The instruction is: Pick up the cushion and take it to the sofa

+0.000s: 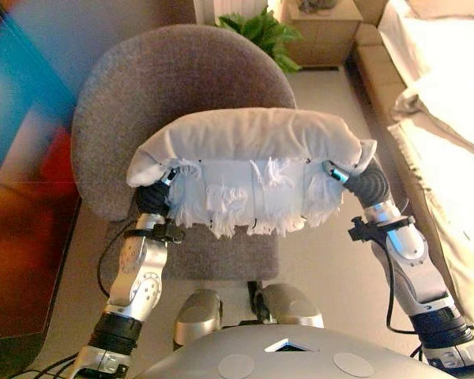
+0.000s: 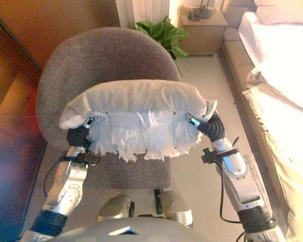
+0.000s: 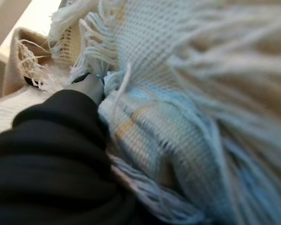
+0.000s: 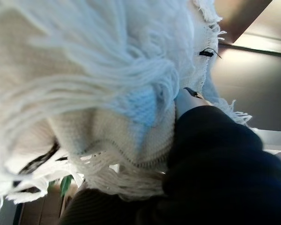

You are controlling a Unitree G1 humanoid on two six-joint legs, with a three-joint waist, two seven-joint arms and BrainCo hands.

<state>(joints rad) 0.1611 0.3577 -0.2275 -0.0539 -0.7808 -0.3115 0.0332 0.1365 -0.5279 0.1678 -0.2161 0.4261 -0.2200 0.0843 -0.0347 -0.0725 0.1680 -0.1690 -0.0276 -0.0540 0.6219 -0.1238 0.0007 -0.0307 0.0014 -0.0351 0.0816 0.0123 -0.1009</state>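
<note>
A white knitted cushion [image 1: 245,142] with long fringes hangs in the air in front of me, held between my two hands. It is above the seat of a grey upholstered chair [image 1: 166,79]. My left hand [image 1: 152,197] is at the cushion's left end and my right hand [image 1: 367,183] at its right end. Only their dark ribbed covers and a little metal show, since both hands reach under the cloth. In the wrist views the knit and fringes [image 3: 187,93] [image 4: 84,84] lie right against each hand. A cream bed [image 1: 450,95] with a white cover runs along the right.
The grey chair's round back stands straight ahead. A green plant [image 1: 261,31] and a low wooden cabinet [image 1: 324,31] are behind it. A dark wooden surface [image 1: 24,253] lies on the left. A strip of pale floor [image 1: 340,260] lies between the chair and the bed.
</note>
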